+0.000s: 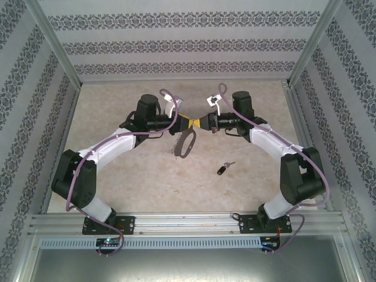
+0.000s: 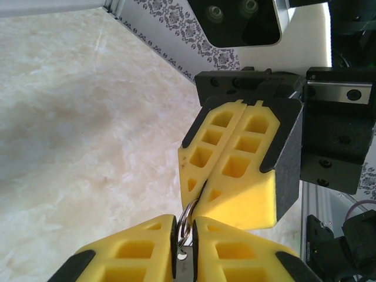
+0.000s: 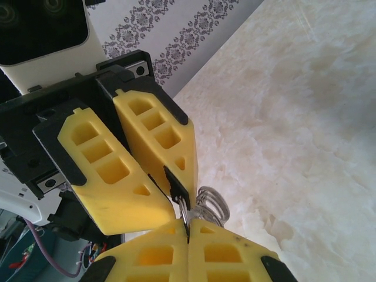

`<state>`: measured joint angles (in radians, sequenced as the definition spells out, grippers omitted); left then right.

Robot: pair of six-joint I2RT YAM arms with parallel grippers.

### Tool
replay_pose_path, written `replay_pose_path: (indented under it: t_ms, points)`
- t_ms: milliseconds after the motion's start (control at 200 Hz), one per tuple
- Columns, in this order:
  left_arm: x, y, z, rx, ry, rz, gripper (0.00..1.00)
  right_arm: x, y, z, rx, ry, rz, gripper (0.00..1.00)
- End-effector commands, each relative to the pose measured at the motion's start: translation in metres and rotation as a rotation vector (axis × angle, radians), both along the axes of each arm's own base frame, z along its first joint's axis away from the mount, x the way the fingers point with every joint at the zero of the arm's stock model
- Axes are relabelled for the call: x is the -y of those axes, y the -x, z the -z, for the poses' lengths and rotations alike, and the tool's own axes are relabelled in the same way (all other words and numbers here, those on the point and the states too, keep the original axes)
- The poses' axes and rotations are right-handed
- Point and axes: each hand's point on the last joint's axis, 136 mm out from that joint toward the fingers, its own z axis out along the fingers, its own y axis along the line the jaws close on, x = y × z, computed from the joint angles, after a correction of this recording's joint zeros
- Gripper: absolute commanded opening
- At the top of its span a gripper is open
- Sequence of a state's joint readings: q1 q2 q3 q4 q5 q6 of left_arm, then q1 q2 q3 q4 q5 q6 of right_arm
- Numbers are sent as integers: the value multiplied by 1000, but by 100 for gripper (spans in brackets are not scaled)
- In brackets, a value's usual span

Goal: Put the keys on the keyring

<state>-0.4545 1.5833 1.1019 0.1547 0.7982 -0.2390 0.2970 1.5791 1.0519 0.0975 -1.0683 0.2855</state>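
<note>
The keyring point(image 1: 187, 144), a small silver split ring, hangs above the table between the two arms. My left gripper point(image 1: 189, 123) and right gripper point(image 1: 200, 123) meet tip to tip at it. In the left wrist view the thin silver split ring point(image 2: 187, 218) sits between my left gripper point(image 2: 184, 228) pads and runs up into the shut right gripper point(image 2: 200, 197). In the right wrist view my right gripper point(image 3: 188, 228) is shut on the same ring wire, with silvery coils point(image 3: 212, 202) beside it. The key point(image 1: 225, 168), black-headed, lies on the table, apart from both grippers.
The beige marbled table point(image 1: 141, 176) is fenced by a metal frame point(image 1: 176, 222) at the near edge and patterned walls point(image 1: 176, 47) on three sides. The arm bases stand at the near edge.
</note>
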Motion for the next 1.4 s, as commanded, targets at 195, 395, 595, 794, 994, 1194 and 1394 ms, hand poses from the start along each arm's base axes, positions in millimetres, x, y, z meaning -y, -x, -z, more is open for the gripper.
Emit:
replay_pose_path:
  t_ms: [195,395,595,794,994,1194,1394]
  points:
    - [30,34,-5,23,22,153,0,-4,-12,-31,116,-40,12,0]
    - [28,34,-11,71,51,131,0,-1,-18,-28,109,-34,47,12]
    - [26,34,-14,88,54,122,0,0,-20,-27,105,-33,59,0]
    - [26,33,-14,79,59,115,0,0,-19,-28,112,-39,60,0]
    - [22,28,-15,61,60,61,19,5,-17,-31,135,-39,82,0]
    - [3,25,-31,127,106,-76,35,10,-13,-30,156,-33,113,0]
    - [-18,26,-44,165,124,-194,47,15,-9,-31,207,-33,153,0]
